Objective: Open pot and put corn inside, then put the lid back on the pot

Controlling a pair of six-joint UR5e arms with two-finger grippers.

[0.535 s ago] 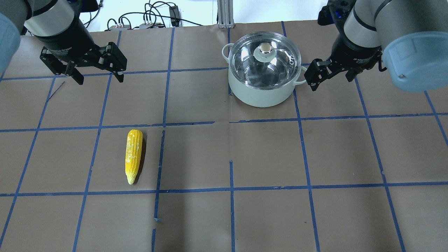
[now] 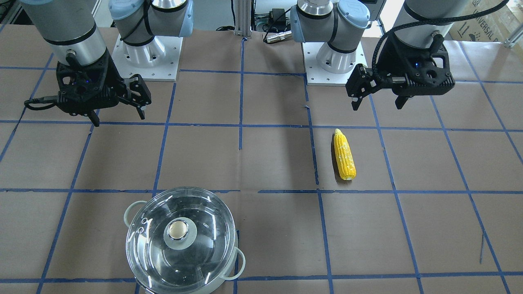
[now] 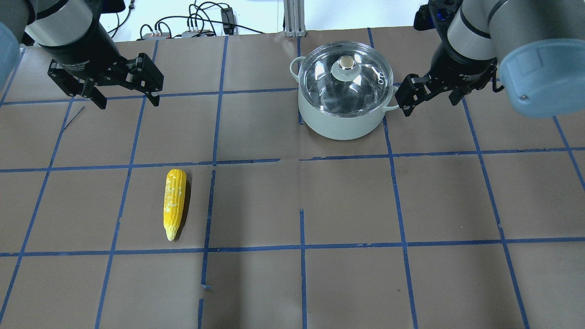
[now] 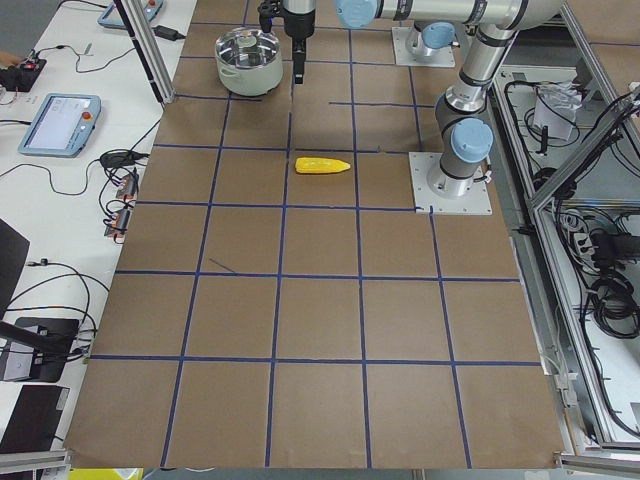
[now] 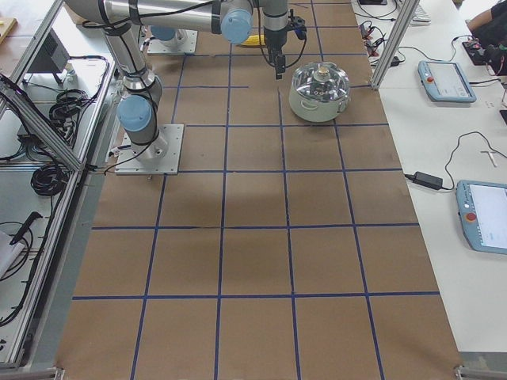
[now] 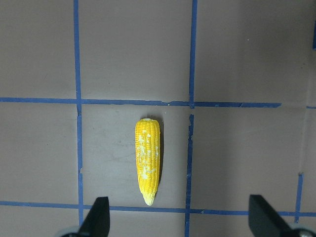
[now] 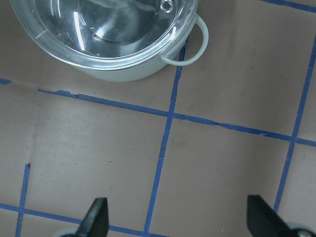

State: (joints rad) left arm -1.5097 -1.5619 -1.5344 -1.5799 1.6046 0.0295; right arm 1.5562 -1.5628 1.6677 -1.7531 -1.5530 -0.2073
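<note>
The brown paper table [image 3: 347, 201], gridded in blue tape, carries everything. The pot [image 3: 338, 123] stands upright on its far right part. Its glass lid [image 3: 320, 77] sits squarely on the rim, and through it I see the shiny steel inside. The front-facing view cuts the pot off at the bottom edge. My right wrist view catches only a slice of it, with one loop handle [image 7: 204, 39].

My right gripper [image 3: 430, 105] hangs with its fingers spread wide. In the overhead view it is just beside the pot's right handle, not touching. My left gripper [image 3: 128, 103] is spread just as wide, over the table's left part and near the corn [image 3: 174, 203]. From my left wrist view, the cob lies between my two fingertips [image 6: 96, 217] and ahead of them, clear of both.

The corn lies flat on the table, outside the pot and well apart from it, inside one taped square. Its long axis runs toward and away from my base. The pointed tip is toward me and the blunt end toward the far edge.

The lid's pale knob [image 3: 347, 63] stands at its centre, with two small vent holes to one side.
</note>
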